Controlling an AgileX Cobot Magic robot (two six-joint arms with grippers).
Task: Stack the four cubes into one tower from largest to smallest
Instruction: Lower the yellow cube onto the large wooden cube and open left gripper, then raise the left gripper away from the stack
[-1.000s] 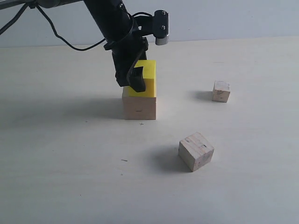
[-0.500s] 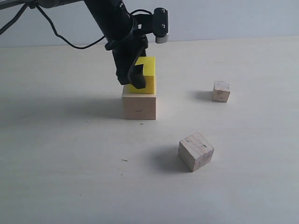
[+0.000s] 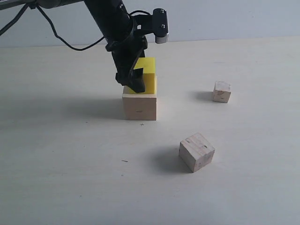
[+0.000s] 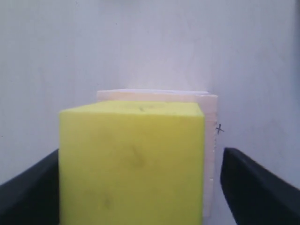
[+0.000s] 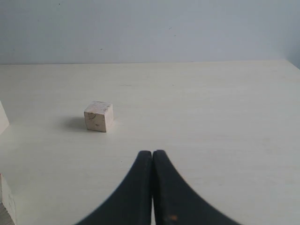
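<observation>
The bright yellow cube [image 3: 149, 77] rests on the largest pale wood cube [image 3: 139, 107], making a two-tier tower left of centre. My left gripper [image 3: 138, 80] straddles the yellow cube [image 4: 131, 164] from above and is open. In the left wrist view one finger [image 4: 248, 183] stands apart from the cube's side, and the other finger [image 4: 33, 192] sits at its opposite edge. The knotty pale wood cube [image 3: 197, 152] lies tilted toward the front. The tiniest cube [image 3: 221, 92] [image 5: 98, 116] stands at the right. My right gripper [image 5: 152, 155] is shut and empty, hovering over bare table; the exterior view does not show it.
The left arm and its black cable [image 3: 61, 37] reach in from the upper left, with the wrist camera [image 3: 161, 28] above the tower. A pale wall [image 3: 234, 18] backs the light wooden table [image 3: 70, 178].
The left gripper's jaws have spread off the yellow cube and the gripper has stayed at about the same height. The yellow cube now rests squarely on the largest cube. The right gripper has not moved.
</observation>
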